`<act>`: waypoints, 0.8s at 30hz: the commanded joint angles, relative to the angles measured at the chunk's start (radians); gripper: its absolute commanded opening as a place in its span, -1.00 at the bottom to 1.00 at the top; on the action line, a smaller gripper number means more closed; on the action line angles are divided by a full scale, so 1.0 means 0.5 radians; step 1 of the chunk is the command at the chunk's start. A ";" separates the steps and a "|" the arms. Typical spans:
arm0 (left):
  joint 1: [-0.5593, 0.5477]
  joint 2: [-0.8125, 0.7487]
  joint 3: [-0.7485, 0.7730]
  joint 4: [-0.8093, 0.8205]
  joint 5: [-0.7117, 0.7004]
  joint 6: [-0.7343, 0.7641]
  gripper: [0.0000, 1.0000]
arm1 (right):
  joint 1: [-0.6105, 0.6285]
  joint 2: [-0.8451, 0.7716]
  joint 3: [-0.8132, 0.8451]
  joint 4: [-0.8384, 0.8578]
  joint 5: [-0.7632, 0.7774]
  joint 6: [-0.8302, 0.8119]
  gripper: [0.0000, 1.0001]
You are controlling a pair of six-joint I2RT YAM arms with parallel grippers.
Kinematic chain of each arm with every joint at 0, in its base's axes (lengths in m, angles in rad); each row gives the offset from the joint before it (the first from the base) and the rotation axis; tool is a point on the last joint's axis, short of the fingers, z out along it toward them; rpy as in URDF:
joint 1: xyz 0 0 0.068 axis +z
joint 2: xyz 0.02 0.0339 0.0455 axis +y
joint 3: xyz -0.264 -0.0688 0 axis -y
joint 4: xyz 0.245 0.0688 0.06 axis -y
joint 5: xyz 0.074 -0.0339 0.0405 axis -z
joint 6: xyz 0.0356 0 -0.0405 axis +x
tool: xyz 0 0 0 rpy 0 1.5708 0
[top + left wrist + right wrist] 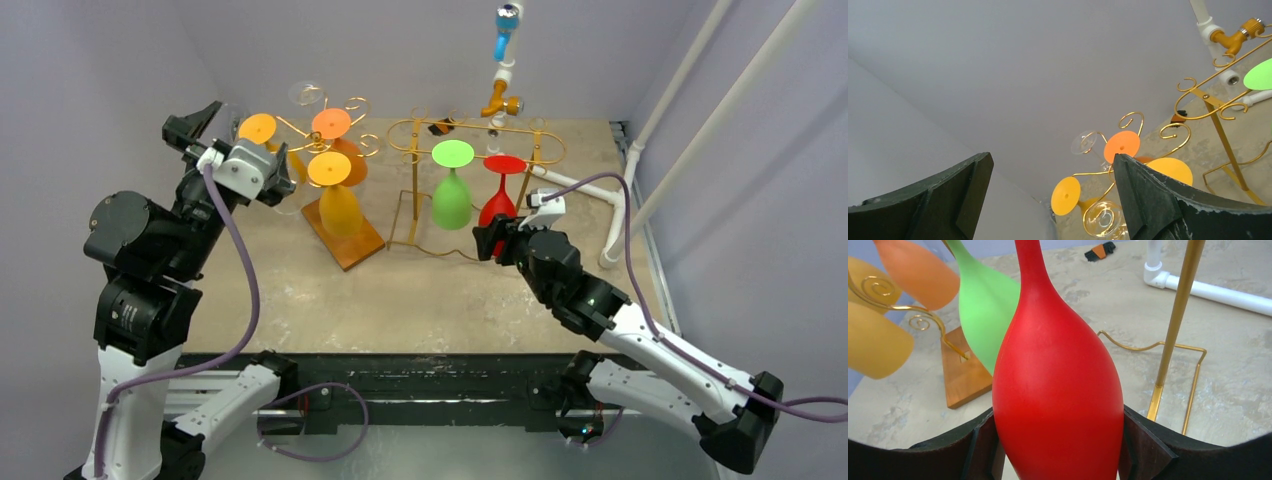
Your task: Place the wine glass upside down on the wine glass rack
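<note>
Red wine glass [497, 208] is upside down, foot up, at the gold wire rack [1173, 320], just beside a green glass [452, 195] hung upside down. R gripper [1060, 442] straddles the red bowl, jaws apart w/ a finger close against each side; can't tell if clamped or loose. Scroll rack on a wooden base [345, 240] to the left holds orange/yellow glasses [340, 205] plus a clear one [305, 93]. L gripper [1050, 167] is raised near it, jaws wide apart, nothing btwn them.
</note>
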 commanded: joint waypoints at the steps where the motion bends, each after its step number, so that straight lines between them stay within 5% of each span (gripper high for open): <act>1: 0.005 -0.053 -0.056 0.042 -0.010 -0.115 1.00 | -0.021 0.009 -0.010 0.302 -0.007 -0.084 -0.20; 24: 0.005 -0.081 -0.161 -0.041 0.172 -0.064 1.00 | -0.134 0.230 -0.011 0.433 -0.093 -0.117 -0.20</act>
